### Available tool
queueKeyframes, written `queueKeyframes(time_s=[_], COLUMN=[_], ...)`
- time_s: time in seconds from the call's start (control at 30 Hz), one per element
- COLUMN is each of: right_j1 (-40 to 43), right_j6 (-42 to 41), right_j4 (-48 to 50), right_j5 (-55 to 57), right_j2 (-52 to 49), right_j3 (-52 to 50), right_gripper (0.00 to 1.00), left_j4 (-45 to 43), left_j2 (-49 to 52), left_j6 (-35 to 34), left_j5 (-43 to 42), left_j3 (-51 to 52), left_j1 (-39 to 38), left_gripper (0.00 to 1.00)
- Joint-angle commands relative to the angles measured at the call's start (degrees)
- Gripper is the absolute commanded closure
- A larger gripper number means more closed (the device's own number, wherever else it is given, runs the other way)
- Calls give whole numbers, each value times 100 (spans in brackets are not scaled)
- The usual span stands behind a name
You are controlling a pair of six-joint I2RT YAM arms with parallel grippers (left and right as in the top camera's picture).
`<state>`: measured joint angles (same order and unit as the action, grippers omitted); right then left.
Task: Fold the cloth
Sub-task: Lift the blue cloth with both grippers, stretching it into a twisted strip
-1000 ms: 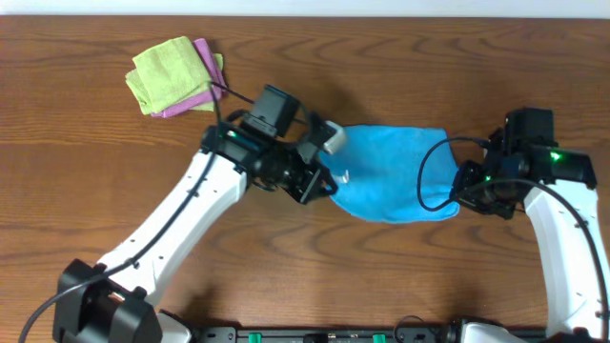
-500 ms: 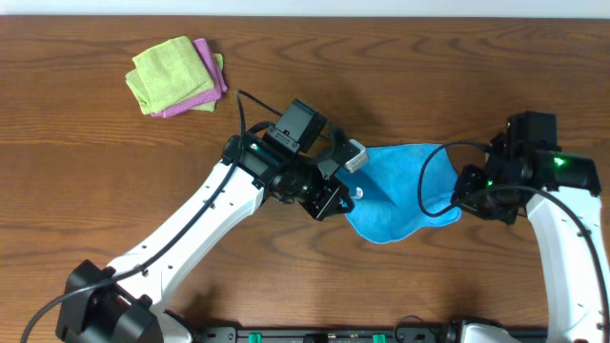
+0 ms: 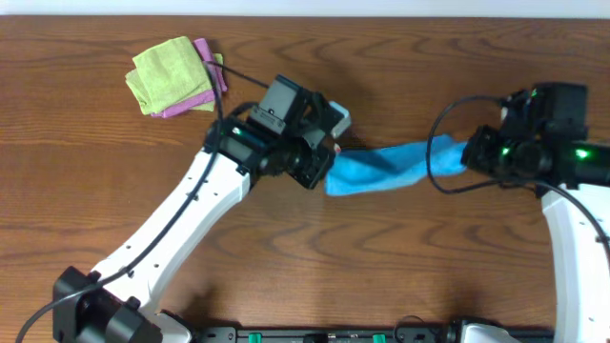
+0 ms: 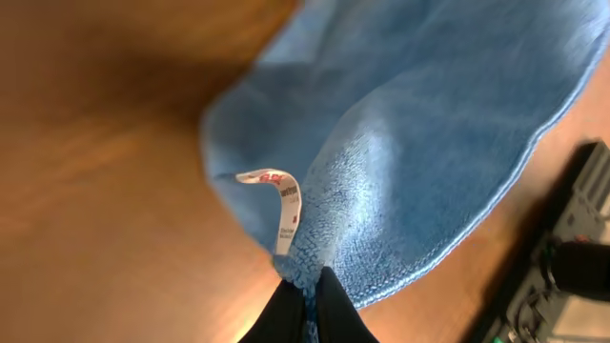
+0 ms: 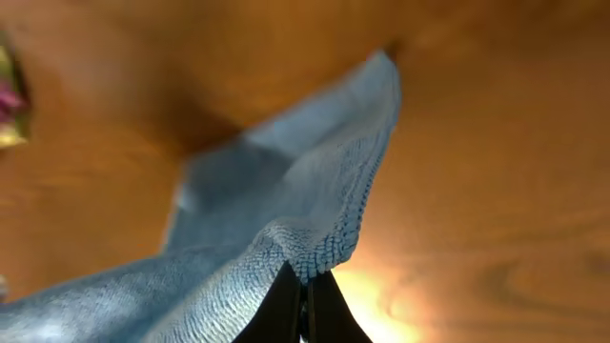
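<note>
Cloth, one end in left gripper, other in right gripper (stretched)

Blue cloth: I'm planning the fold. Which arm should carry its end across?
Probably the left: left gripper pinches the cloth at its tag corner, nearer centre; right gripper sits far right.

Brown wood-grain table

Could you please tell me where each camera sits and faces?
Overhead: above the table, looking down at left arm, right arm and the blue cloth strung between.
Left wrist: on the left arm, looks along the left claw, shut on the cloth beside its white tag.
Right wrist: on the right arm, looks along the right claw, shut on its other end.
Shared: all show the cloth.
</note>
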<state>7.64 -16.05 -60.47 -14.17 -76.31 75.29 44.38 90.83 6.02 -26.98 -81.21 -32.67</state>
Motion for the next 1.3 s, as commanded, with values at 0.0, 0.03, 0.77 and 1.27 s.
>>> queueKeyframes(time_s=[0.0, 0.03, 0.77, 1.27], right_j1=[-59, -59, -363, -686], right_j6=[48, 48, 61, -79], right_j4=[-11, -20, 164, 813], right_j5=[-66, -66, -131, -195], right_j2=[76, 76, 76, -319], right_j3=[380, 420, 437, 437], right_gripper=[98, 98, 98, 98], left_j4=[116, 151, 199, 363], left_j2=[-155, -155, -153, -101], left_j6=[94, 131, 195, 761], left_j5=[415, 411, 901, 1209], left_j3=[-352, -426, -997, -1325], left_j1=[63, 66, 83, 721], left_gripper=[94, 94, 94, 94])
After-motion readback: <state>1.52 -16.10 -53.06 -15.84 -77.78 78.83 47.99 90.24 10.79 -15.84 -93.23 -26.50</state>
